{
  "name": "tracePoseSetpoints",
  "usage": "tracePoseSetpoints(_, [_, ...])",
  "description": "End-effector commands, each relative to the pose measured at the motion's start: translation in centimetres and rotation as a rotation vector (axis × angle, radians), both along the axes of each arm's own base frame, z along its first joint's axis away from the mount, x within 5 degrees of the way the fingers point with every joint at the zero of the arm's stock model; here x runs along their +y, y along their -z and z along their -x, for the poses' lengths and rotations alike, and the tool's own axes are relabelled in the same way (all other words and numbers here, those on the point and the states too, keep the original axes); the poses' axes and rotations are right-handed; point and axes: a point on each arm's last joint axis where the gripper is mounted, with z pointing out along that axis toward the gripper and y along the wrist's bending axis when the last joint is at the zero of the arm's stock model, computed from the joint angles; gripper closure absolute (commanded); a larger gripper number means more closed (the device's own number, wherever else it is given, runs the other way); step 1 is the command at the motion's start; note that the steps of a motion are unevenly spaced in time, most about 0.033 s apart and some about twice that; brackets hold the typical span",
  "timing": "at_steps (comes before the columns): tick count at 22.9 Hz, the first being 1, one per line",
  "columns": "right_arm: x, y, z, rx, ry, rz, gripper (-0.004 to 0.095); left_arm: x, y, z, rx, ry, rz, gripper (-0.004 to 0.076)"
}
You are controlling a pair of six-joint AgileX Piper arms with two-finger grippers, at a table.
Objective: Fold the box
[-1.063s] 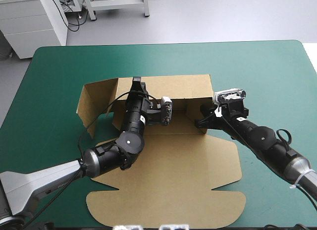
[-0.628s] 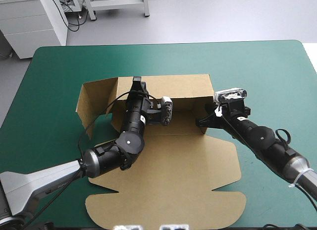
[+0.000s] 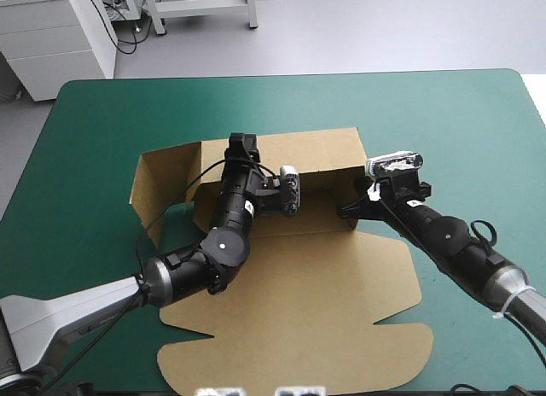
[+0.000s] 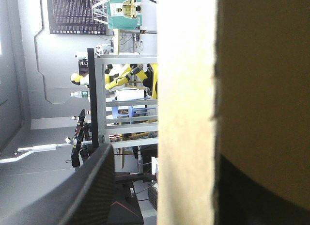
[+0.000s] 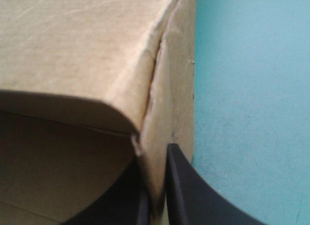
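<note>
Wall-raising, I judge: my right jaws grip the box (image 3: 316, 285) by its right wall, my left jaws open astride the far wall; next, tuck inward.

The table (image 3: 444, 114) is being covered edge to edge in teal-green. Past its far edge, grey floor (image 3: 384, 29) is being taken up by a white cabinet (image 3: 51, 46) and a white frame (image 3: 205, 8).
</note>
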Motion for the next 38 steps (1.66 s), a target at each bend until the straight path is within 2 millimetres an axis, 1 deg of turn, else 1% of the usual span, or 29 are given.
tracePoseSetpoints(1, [0.0, -1.7, -1.3, -0.08, 0.061, 0.003, 0.0923, -0.3, -3.3, 1.0, -0.165, 0.019, 0.02, 0.0347])
tracePoseSetpoints(5, [0.7, -1.9, -3.6, -0.083, 0.076, 0.006, 0.0923, -1.9, -3.7, 3.3, -0.207, 0.045, 0.008, 0.0347])
tracePoseSetpoints(7, [0.5, -2.2, -4.6, -0.086, 0.09, -0.004, 0.0923, -2.5, -4.0, 4.8, -0.245, 0.028, 0.009, 0.0347])
tracePoseSetpoints(11, [-0.1, -2.5, -5.4, -0.085, 0.104, -0.011, 0.0923, -3.1, -4.2, 6.5, -0.269, 0.012, 0.021, 0.0353])
tracePoseSetpoints(13, [-0.2, -2.4, -5.5, -0.078, 0.108, -0.019, 0.0923, -3.3, -4.1, 7.2, -0.248, 0.019, 0.033, 0.0412])
tracePoseSetpoints(14, [-0.2, -2.4, -5.5, -0.075, 0.105, -0.022, 0.0923, -3.5, -4.0, 7.5, -0.235, 0.025, 0.038, 0.0476])
tracePoseSetpoints(17, [0.0, -2.3, -5.3, -0.06, 0.08, -0.028, 0.0923, -3.7, -3.6, 8.3, -0.192, 0.023, 0.048, 0.0708])
tracePoseSetpoints(18, [0.1, -2.3, -5.3, -0.052, 0.069, -0.033, 0.0923, -3.8, -3.5, 8.5, -0.179, 0.019, 0.049, 0.0724])
tracePoseSetpoints(20, [0.3, -2.1, -5.1, -0.03, 0.036, -0.042, 0.0923, -3.8, -3.3, 9.5, -0.146, -0.001, 0.054, 0.0717])
tracePoseSetpoints(23, [0.2, -2.0, -5.1, -0.007, 0.017, -0.055, 0.0923, -3.6, -3.5, 10.6, -0.056, 0.001, 0.049, 0.0717])
tracePoseSetpoints(26, [-0.2, -1.9, -5.2, 0.014, 0.024, -0.078, 0.0923, -2.9, -4.5, 11.4, 0.129, 0.006, 0.147, 0.0717])
tracePoseSetpoints(27, [-0.3, -1.9, -5.2, 0.02, 0.02, -0.081, 0.0923, -2.4, -5.3, 11.6, 0.188, 0.018, 0.204, 0.0717])
tracePoseSetpoints(28, [-0.4, -1.8, -5.2, 0.031, 0.008, -0.085, 0.0923, -1.3, -6.9, 12.0, 0.271, 0.055, 0.299, 0.0717])
tracePoseSetpoints(29, [-0.5, -1.8, -5.2, 0.04, 0.003, -0.091, 0.0923, 0.3, -9.0, 12.4, 0.336, 0.102, 0.409, 0.0717])
tracePoseSetpoints(30, [-0.4, -1.8, -5.2, 0.044, 0.001, -0.095, 0.0923, 1.2, -9.8, 12.5, 0.353, 0.115, 0.45, 0.0717])
tracePoseSetpoints(31, [-0.4, -1.8, -5.1, 0.049, -0.001, -0.102, 0.0923, 3.6, -11.6, 12.6, 0.372, 0.113, 0.537, 0.0717])
tracePoseSetpoints(32, [-0.4, -1.8, -5.1, 0.05, -0.004, -0.1, 0.0923, 5.1, -12.3, 12.6, 0.379, 0.098, 0.577, 0.0717])
tracePoseSetpoints(33, [-0.3, -1.7, -5.1, 0.055, -0.016, -0.099, 0.0923, 8.3, -13.5, 12.6, 0.385, 0.059, 0.643, 0.0717])
tracePoseSetpoints(34, [-0.3, -1.7, -5.0, 0.057, -0.019, -0.098, 0.0923, 9.8, -14.0, 12.7, 0.387, 0.039, 0.674, 0.0717])
tracePoseSetpoints(35, [-0.2, -1.7, -5.0, 0.063, -0.031, -0.099, 0.0923, 12.9, -14.9, 13.1, 0.366, 0.009, 0.729, 0.0717])
tracePoseSetpoints(36, [-0.1, -1.7, -4.9, 0.067, -0.035, -0.103, 0.0923, 15.3, -15.6, 13.7, 0.331, -0.018, 0.772, 0.0717])
tracePoseSetpoints(38, [-0.1, -1.6, -4.9, 0.078, -0.033, -0.117, 0.0923, 18.0, -16.2, 14.5, 0.275, -0.06, 0.801, 0.0706])
